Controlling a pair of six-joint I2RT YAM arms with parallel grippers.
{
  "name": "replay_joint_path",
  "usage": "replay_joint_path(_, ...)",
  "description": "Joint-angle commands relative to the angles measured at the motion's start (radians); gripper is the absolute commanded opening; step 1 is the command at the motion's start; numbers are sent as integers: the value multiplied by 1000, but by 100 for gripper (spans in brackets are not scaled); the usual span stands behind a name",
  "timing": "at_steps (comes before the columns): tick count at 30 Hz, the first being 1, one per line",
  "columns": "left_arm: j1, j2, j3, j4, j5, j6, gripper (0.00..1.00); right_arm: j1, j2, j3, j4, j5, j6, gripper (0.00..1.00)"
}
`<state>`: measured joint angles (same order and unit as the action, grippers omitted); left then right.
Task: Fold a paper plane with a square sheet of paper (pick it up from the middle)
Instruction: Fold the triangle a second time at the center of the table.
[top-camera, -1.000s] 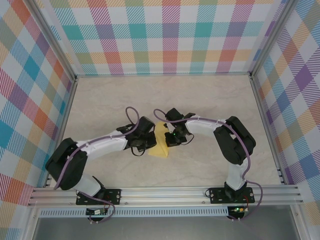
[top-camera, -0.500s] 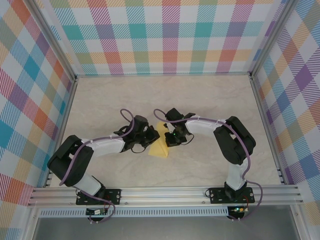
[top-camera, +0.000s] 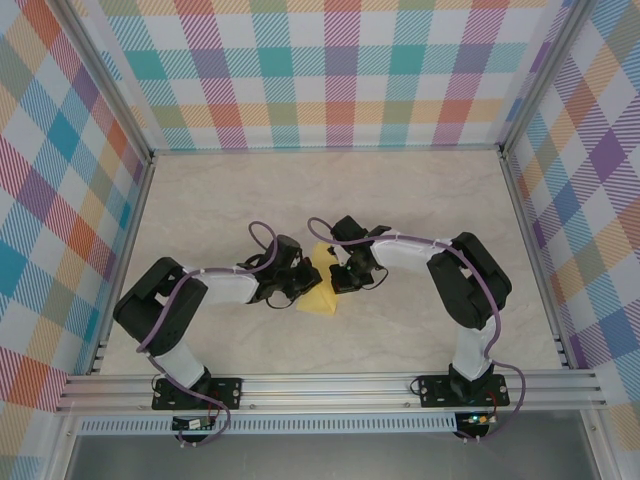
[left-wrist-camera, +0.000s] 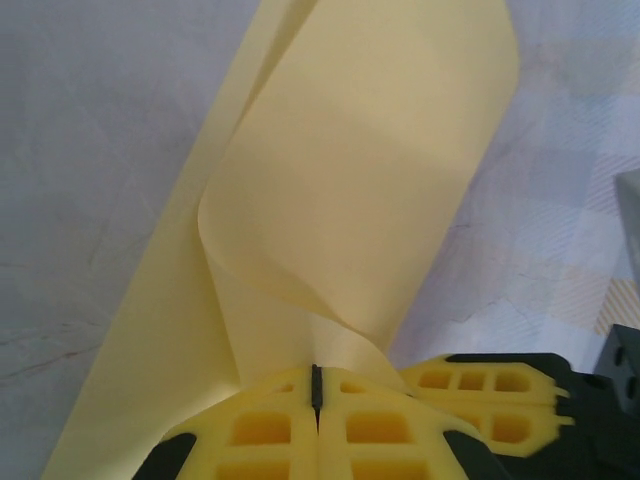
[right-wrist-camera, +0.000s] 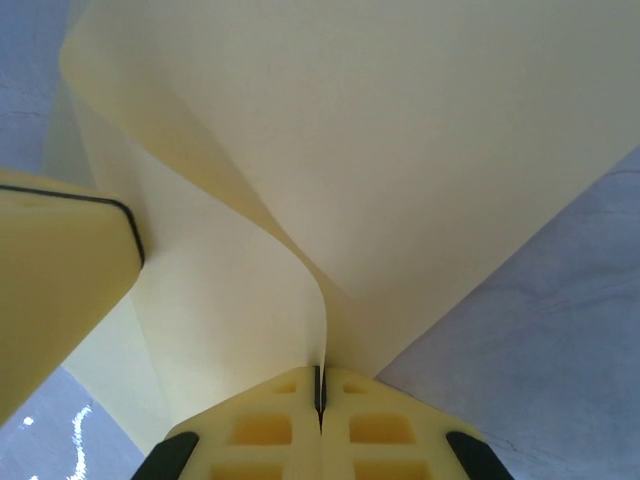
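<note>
No words, numbers, labels or brand marks can be read. The yellow sheet of paper (left-wrist-camera: 350, 180) is plain where it shows. The checked walls (top-camera: 340, 60) bear only coloured squares.

The white-shelled left arm (top-camera: 215, 285) and right arm (top-camera: 420, 245) carry black joints and purple cables (top-camera: 262, 224). The left claw (left-wrist-camera: 318, 385) and right claw (right-wrist-camera: 320, 385) are yellow, pocketed plastic.

This is a robotics lab test cell, not a lived-in room. A pale, marble-patterned worktop (top-camera: 420, 200) is boxed in on three sides by walls (top-camera: 340, 70) of pastel checked panels, held between bare aluminium posts (top-camera: 108, 90). A slotted aluminium rail (top-camera: 330, 385) runs along the near edge. The left arm (top-camera: 215, 287) and the right arm (top-camera: 420, 248), both white and black, are bolted to it on black base plates (top-camera: 205, 392). Purple cables (top-camera: 262, 232) loop along them.
</note>
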<state>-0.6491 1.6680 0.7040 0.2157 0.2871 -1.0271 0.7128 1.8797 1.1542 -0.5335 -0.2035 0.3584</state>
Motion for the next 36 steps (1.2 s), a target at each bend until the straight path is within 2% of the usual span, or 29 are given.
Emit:
replay_joint_path(1,3,30,20,-35,-24,28,0,-5,40,-13,-5,10,16,3)
replay_joint_path(4,2,46,7,-62,-37,40,0,-5,39,-4,-5,-1,20,4)
replay_joint_path(11,0,72,2,-66,-28,55,0,-6,-16,33,-36,1,51,17)
replay_joint_path(16,-1,62,5,-81,-29,68,0,-18,-141,2,-73,73,117,38)
replay_joint_path(19,-4,55,8,-101,-40,76,0,-18,-198,-44,-43,37,186,41)
replay_joint_path(21,-5,54,9,-100,-38,80,0,-18,-221,-85,28,-57,234,38)
replay_joint_path(24,-6,54,5,-100,-37,83,0,-11,-210,-133,173,-253,304,19)
replay_joint_path(27,-7,63,9,-90,-25,84,0,7,-177,-161,270,-330,370,6)
replay_joint_path(33,-9,62,4,-85,-24,82,0,20,-116,-141,280,-358,386,3)
replay_joint_path(36,-9,62,8,-85,-22,84,0,24,-95,-134,261,-320,384,3)
